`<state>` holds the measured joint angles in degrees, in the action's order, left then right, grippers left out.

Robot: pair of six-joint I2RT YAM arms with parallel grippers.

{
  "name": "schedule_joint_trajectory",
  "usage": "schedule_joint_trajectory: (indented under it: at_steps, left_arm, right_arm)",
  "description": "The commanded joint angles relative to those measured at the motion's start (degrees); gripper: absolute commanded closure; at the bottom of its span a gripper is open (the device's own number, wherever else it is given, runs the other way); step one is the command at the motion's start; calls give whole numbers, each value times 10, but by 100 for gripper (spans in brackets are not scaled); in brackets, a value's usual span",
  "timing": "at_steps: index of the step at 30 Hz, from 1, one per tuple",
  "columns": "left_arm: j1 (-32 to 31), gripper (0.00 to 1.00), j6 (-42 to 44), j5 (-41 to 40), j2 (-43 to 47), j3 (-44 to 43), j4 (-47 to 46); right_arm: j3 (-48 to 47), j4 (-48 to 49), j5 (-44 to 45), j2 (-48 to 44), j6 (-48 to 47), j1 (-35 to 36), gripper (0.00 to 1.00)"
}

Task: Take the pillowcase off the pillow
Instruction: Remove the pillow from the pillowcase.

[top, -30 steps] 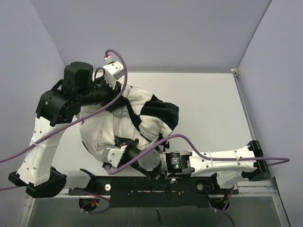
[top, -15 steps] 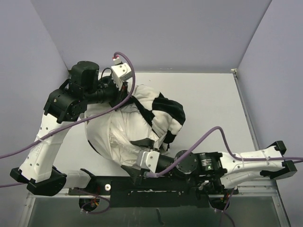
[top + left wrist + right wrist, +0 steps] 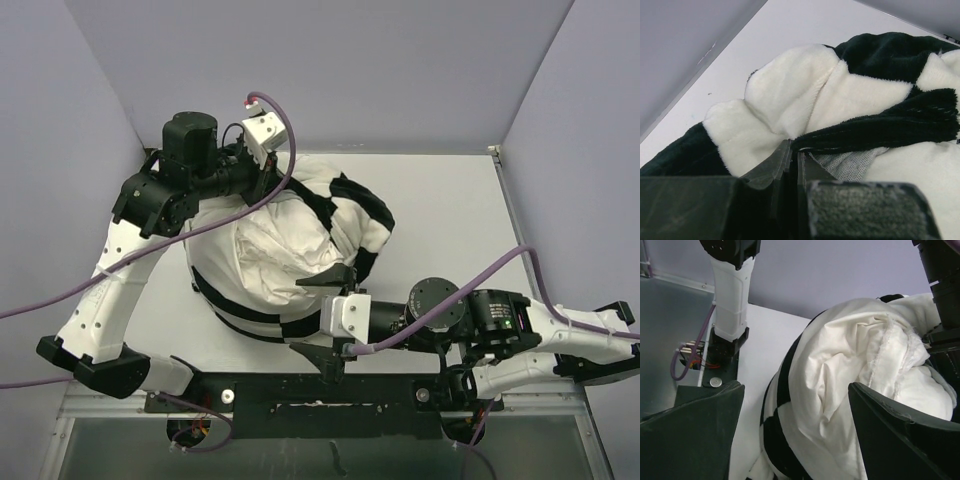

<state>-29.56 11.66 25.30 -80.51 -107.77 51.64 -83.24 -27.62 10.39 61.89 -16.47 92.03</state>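
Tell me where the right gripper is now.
In the top view, the right gripper is open and gripping nothing at the near right side of the pillow. It is beside the bunched checkered pillowcase, close to the arm bases.

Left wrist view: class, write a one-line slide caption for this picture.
Left arm's jaws shut on a fold of the black-and-white checkered pillowcase, white table beyond.
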Motion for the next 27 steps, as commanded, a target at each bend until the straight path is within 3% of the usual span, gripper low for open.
schedule_joint_trajectory:
  at_steps: [1,5,12,21,27]
  left_arm:
    - [2,100,-7,-22,-26,18,129]
    - [1,100,-13,-12,-14,20,133]
    - [-1,100,-15,-10,2,15,146]
    - [-1,100,-12,-25,11,7,144]
    - [-3,100,-14,-30,12,11,136]
  right_arm:
    - [-54,-63,9,15,-60,-28,10]
    - [-86,-60,-10,18,-91,-104,6]
    - [-154,-121,-172,82,-74,-246,4]
    - [-162,-192,-192,126,-90,-253,14]
    - [-127,-201,-95,133,-119,-226,17]
